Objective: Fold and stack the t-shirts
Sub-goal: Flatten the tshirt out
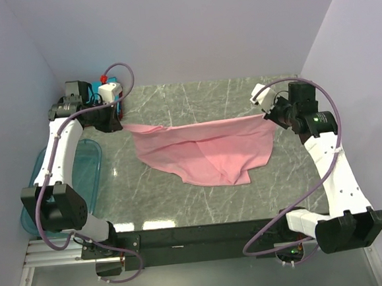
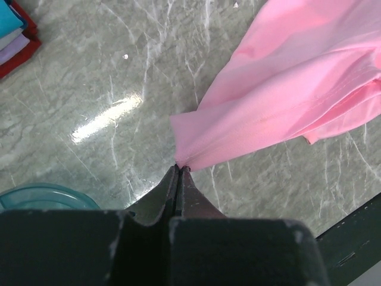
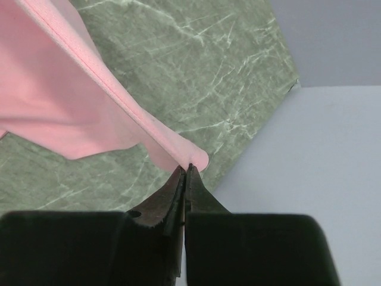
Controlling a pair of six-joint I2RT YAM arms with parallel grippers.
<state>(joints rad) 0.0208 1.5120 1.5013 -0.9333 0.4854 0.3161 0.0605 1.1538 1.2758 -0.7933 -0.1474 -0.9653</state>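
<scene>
Pink soft-cloth t-shirt (image 1: 205,152) is hanging stretched between both arms, its long axis running left to right, its lower half sagging onto the grey-green marbled surface (image 1: 183,210). Left jaws are pinching one top corner, right jaws the other. A translucent blue plastic bin (image 1: 87,168) is sitting near-left. A teal-topped folded shirt stack (image 2: 13,30) is lying far-left, beyond the left jaws.

2 robot arms, left arm (image 1: 59,147) and right arm (image 1: 332,165), are sharing 1 green marble tabletop (image 1: 183,206), w/ 2 grippers showing: left gripper (image 2: 180,168), right gripper (image 3: 187,167). 1 pink t-shirt (image 1: 205,152) is showing outside 1 folded stack (image 2: 15,33), itself showing approx. 4 layers: teal, 2 pale, red. 1 translucent blue bin (image 1: 92,165) is completing the count.
</scene>
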